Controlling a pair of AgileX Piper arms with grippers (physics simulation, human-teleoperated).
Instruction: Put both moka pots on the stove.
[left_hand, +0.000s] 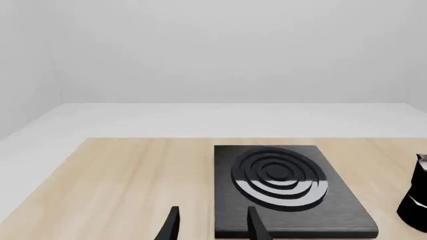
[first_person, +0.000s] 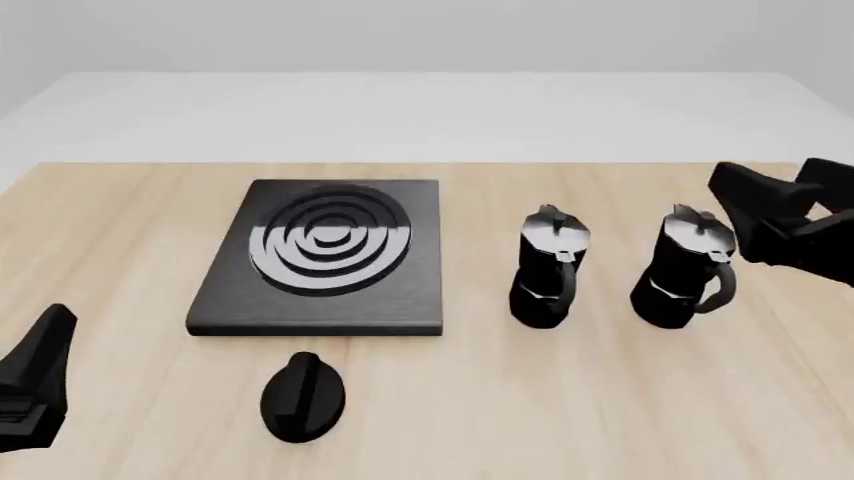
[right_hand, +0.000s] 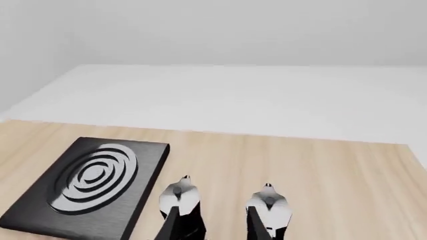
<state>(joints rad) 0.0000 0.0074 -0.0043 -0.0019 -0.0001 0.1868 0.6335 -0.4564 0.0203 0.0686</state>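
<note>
The stove (first_person: 320, 255) lies left of centre on the wooden table, with nothing on it. Two moka pots stand side by side to its right: the left pot (first_person: 547, 265) and the right pot (first_person: 687, 265), handles toward the near right. My right gripper (first_person: 757, 203) hovers just right of the right pot, open and empty. In the right wrist view its fingers (right_hand: 172, 225) overlap both pots (right_hand: 181, 200) (right_hand: 269, 207). My left gripper (first_person: 40, 370) is at the near left edge, open and empty. The left wrist view shows the stove (left_hand: 280, 185) and one pot (left_hand: 417, 195).
A flat black oval knob (first_person: 303, 395) lies on the table in front of the stove's near edge. The table's (first_person: 561, 400) far edge runs behind the stove, with a white floor beyond.
</note>
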